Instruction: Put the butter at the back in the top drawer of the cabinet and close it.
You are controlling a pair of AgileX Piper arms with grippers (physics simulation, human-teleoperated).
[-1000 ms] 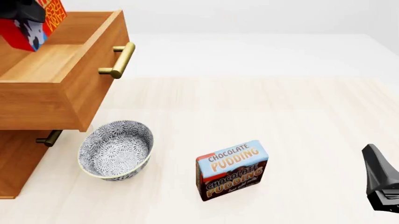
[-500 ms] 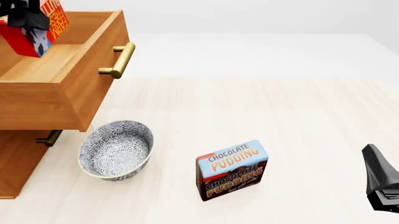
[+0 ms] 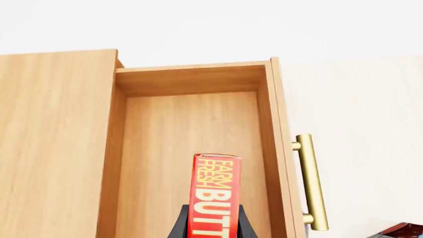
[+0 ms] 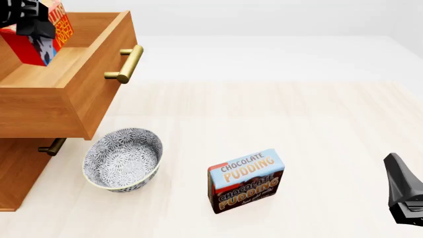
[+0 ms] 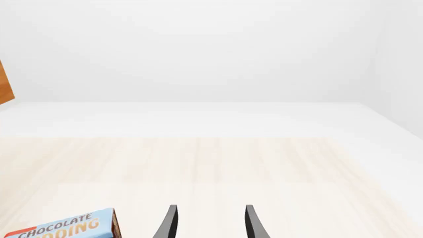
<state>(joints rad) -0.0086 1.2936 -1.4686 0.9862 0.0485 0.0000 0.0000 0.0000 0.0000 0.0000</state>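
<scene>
Red butter (image 3: pixel 213 198) sits pinched in my left claw (image 3: pixel 211 225), hanging over the open top drawer (image 4: pixel 63 64) of the cabinet (image 4: pixel 17 168) at the bench's left edge. My right claw (image 5: pixel 208 223) waits near the right edge, fingers apart and empty, beside the pudding box (image 4: pixel 246 179).

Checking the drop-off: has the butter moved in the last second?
Yes. The butter drifted slightly right, toward the drawer handle, still held above the open drawer.
</scene>
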